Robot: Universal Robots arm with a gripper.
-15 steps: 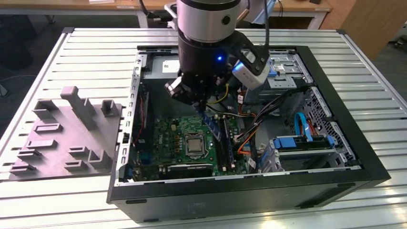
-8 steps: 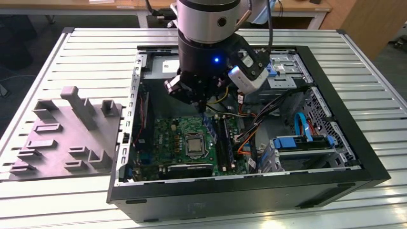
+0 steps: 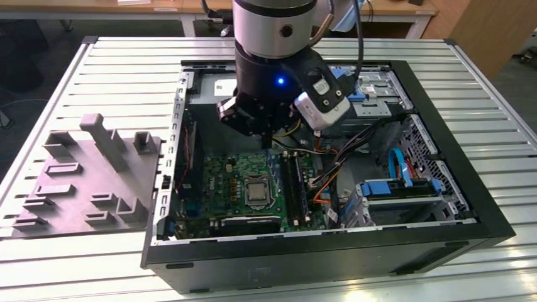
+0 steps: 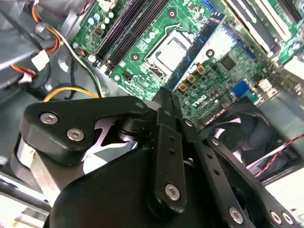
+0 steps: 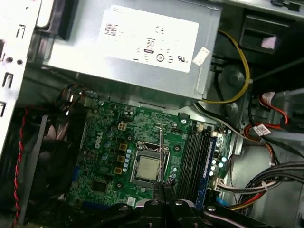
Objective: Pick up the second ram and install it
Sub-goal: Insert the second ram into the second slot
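Note:
My gripper (image 3: 266, 137) hangs inside the open computer case (image 3: 470, 207), above the green motherboard (image 3: 231, 182). It is shut on the second ram (image 4: 199, 47), a thin blue strip with dark chips that sticks out from the black fingertips (image 4: 164, 102). In the first wrist view the second ram (image 5: 161, 147) shows edge-on, over the processor socket (image 5: 147, 166) and to one side of the black memory slots (image 5: 189, 161). A blue-edged module (image 5: 209, 159) stands in the outermost slot. In the exterior view the slots (image 3: 290, 179) lie just below my gripper.
A grey moulded tray (image 3: 84, 182) lies on the slatted table at the exterior view's left. The power supply (image 5: 133, 42), a fan (image 5: 52, 156) and bundled cables (image 5: 266, 180) ring the motherboard. Drive bays with blue latches (image 3: 403, 185) fill the case's right side.

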